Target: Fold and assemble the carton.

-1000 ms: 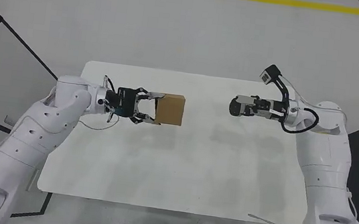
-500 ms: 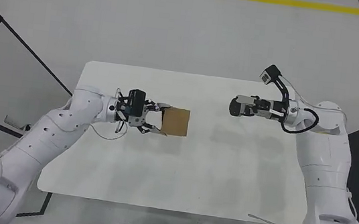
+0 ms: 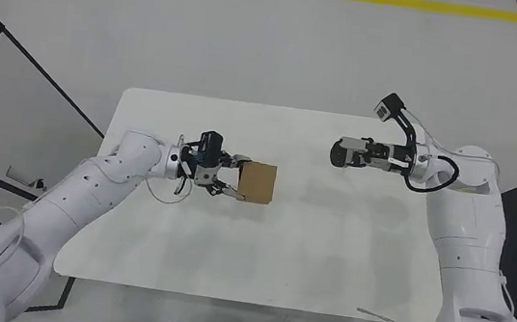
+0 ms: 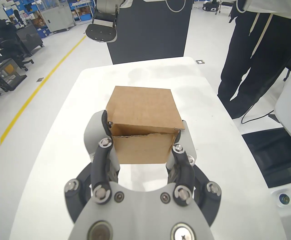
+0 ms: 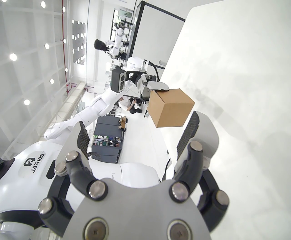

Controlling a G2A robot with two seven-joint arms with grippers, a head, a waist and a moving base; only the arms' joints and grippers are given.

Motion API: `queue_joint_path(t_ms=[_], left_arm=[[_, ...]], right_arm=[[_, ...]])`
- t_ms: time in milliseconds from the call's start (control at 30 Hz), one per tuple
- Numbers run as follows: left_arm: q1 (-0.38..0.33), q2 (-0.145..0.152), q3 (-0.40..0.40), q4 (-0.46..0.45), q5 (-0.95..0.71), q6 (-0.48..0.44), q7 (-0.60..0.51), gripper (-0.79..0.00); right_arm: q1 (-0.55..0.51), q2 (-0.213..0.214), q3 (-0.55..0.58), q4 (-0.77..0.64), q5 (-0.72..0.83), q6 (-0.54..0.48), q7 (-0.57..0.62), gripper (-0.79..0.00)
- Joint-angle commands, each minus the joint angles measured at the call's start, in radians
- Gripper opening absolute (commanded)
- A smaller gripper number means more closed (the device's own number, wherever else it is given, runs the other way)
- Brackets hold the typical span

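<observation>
Brown cardboard makes the carton point(image 3: 258, 181) light and a bit bendy, so I think it is best held by its two flat sides, without a hard squeeze. It is near the middle of the white table point(image 3: 342, 268). My left gripper point(image 4: 143, 127) hugs its near end, one finger on each side. My right gripper point(image 5: 137, 126) is wide open, holding nothing, well apart from it.
</observation>
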Motion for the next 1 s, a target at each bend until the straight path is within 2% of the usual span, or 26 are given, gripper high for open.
queue_joint_path(t_ms=[0,100,267,667,967], left_arm=[[0.015,-0.001,-0.002,-0.008,-0.012,0.014,-0.025,-0.785],[0.03,-0.009,-0.002,0.026,-0.059,0.01,-0.051,-0.785],[0.031,-0.037,0.014,0.073,-0.12,0.01,-0.028,-0.785],[-0.005,-0.108,0.085,0.222,-0.061,0.089,0.009,-0.785],[-0.027,-0.153,0.127,0.3,-0.028,0.098,0.058,-0.785]], right_arm=[[0.0,0.0,0.0,0.0,0.0,0.0,0.0,0.0],[0.0,0.0,0.0,0.0,0.0,0.0,0.0,0.0],[0.0,0.0,0.0,0.0,0.0,0.0,0.0,0.0],[0.0,0.0,0.0,0.0,0.0,0.0,0.0,0.0],[0.0,0.0,0.0,0.0,0.0,0.0,0.0,0.0]])
